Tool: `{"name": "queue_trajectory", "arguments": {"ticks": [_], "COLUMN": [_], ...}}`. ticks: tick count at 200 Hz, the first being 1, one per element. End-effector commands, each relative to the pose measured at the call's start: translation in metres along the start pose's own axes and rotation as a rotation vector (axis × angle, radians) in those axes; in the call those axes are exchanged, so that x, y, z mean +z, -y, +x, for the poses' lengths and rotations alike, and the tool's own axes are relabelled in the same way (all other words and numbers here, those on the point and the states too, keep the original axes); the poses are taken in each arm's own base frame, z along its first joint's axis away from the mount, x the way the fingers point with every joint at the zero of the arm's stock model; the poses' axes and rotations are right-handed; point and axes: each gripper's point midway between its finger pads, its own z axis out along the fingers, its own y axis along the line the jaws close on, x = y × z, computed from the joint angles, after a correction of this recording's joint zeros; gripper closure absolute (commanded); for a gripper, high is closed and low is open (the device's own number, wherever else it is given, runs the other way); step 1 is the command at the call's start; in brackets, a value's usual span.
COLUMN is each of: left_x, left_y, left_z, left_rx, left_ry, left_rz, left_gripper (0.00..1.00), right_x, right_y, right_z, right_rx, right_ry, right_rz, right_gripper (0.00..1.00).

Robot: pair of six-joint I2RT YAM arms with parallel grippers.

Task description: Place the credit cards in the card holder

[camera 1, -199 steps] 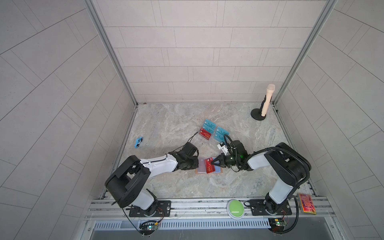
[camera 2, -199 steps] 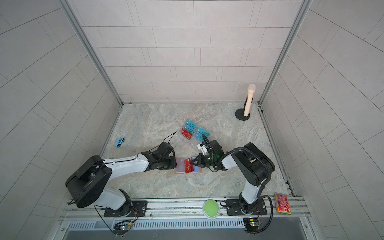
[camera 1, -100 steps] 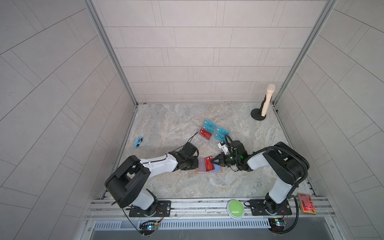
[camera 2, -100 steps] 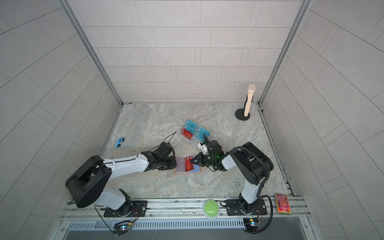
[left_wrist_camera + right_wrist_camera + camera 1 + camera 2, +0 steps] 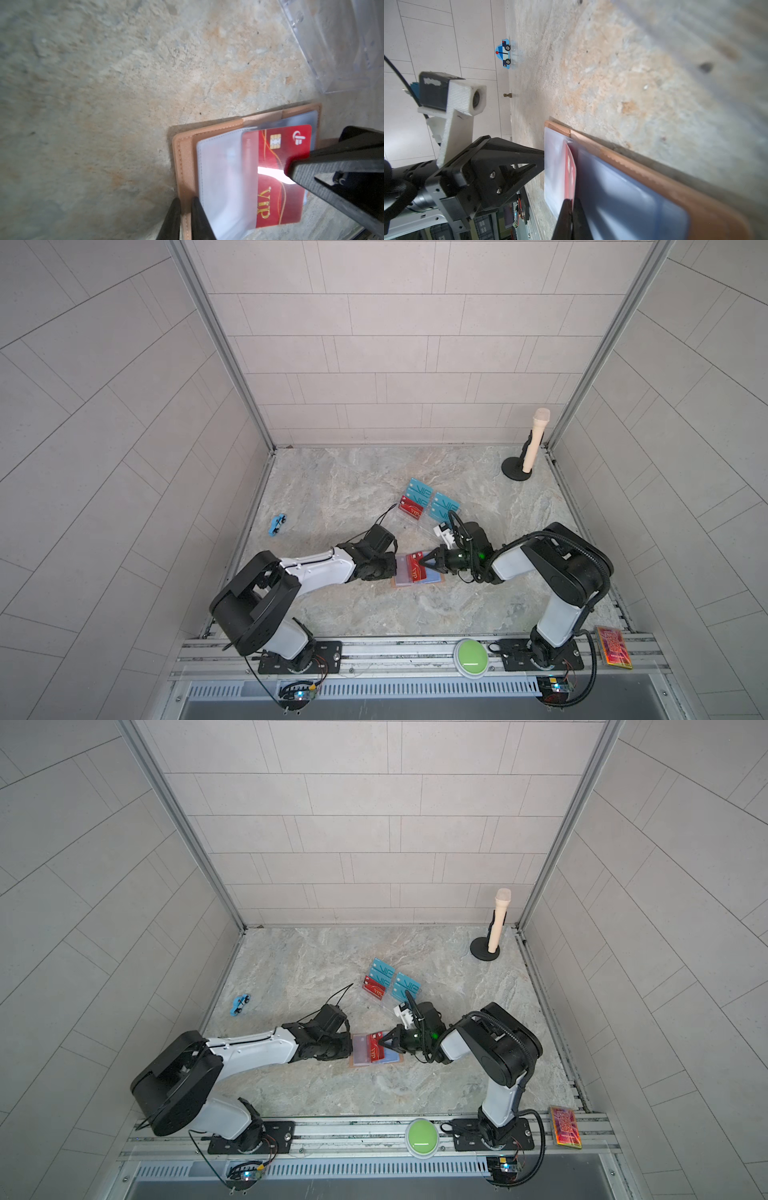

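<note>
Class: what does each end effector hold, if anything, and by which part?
Right end effector: red VIP card, by its outer long edge. Left end effector: card holder, by its tan cover edge.

Both arms stretch low toward the middle, facing each other. Left gripper (image 5: 393, 571) pinches the holder (image 5: 401, 575) edge (jaws almost closed); right gripper (image 5: 424, 564) is clamped on a card (image 5: 416, 573).

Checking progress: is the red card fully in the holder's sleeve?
No, most of the red card shows outside the clear sleeve.
</note>
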Motion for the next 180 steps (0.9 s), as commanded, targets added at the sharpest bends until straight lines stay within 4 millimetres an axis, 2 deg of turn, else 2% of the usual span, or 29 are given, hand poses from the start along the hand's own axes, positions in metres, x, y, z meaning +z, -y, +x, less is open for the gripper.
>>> {"name": "queue_trajectory", "arguments": {"ticks": [1,43,63,73,75,79,122,180], "left_x": [-0.002,-0.005,-0.005,-0.004,-0.004,-0.003,0.000,0.000], "left_y": [-0.010,-0.006,-0.005,-0.004,-0.004,-0.003,-0.004,-0.003], "left_z": [0.011,0.008,0.007,0.008,0.008,0.008,0.011,0.011], "left_rx": [0.015,0.020,0.019,0.017,0.018,0.017,0.014,0.015], "left_ry": [-0.036,-0.027,-0.025,-0.027,-0.027,-0.027,-0.034,-0.023], "left_rz": [-0.043,-0.031,-0.024,-0.017,-0.016,-0.014,-0.001,0.013], "left_gripper": [0.85,0.84,0.84,0.84,0.84,0.84,0.84,0.84], "right_x": [0.004,-0.010,-0.017,-0.018,-0.016,-0.015,0.001,0.017], "right_y": [0.014,0.013,0.011,0.015,0.008,0.005,0.006,-0.017], "right_z": [0.011,0.018,0.021,0.028,0.022,0.021,0.029,0.029], "right_rx": [-0.005,-0.089,-0.123,-0.125,-0.138,-0.144,-0.138,-0.194], "right_ry": [-0.024,-0.054,-0.084,-0.111,-0.104,-0.106,-0.157,-0.185], "right_rz": [0.115,0.243,0.294,0.314,0.303,0.301,0.304,0.313], "right_gripper": [0.94,0.71,0.64,0.62,0.62,0.62,0.60,0.60]}}
